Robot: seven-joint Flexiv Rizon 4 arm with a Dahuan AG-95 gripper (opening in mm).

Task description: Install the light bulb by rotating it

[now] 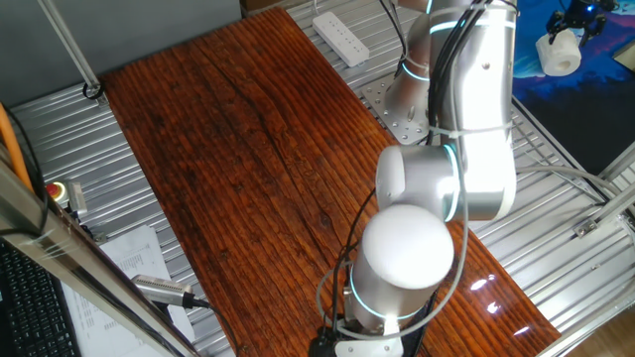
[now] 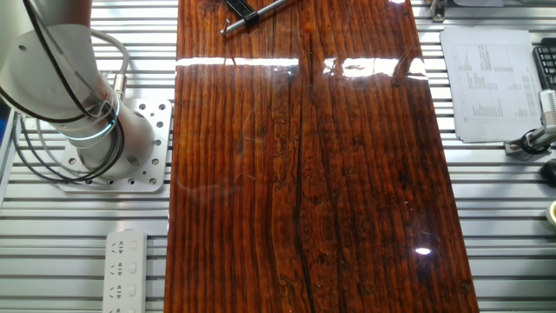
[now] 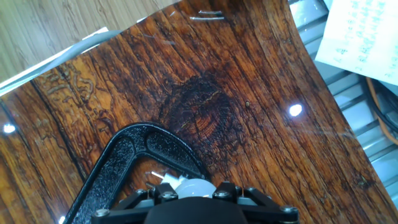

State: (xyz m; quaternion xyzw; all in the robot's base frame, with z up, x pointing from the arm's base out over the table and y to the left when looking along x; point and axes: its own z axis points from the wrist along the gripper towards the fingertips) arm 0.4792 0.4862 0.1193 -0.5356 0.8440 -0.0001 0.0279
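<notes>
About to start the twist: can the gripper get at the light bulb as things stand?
Probably yes. In the hand view the light bulb sits right at the gripper, inside the black clamp, with nothing between them. Whether it is gripped is hidden.

The black clamp (image 3: pixel 134 163) curves close around the light bulb (image 3: pixel 194 186), while the tabletop (image 3: pixel 249 93) beyond lies open.

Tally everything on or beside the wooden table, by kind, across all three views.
Light bulb: 1
Black clamp: 1
Power strip: 1
Printed paper sheet: 1
Robot arm: 1
Keyboard: 1
Red stop button: 1
Total: at least 7
</notes>
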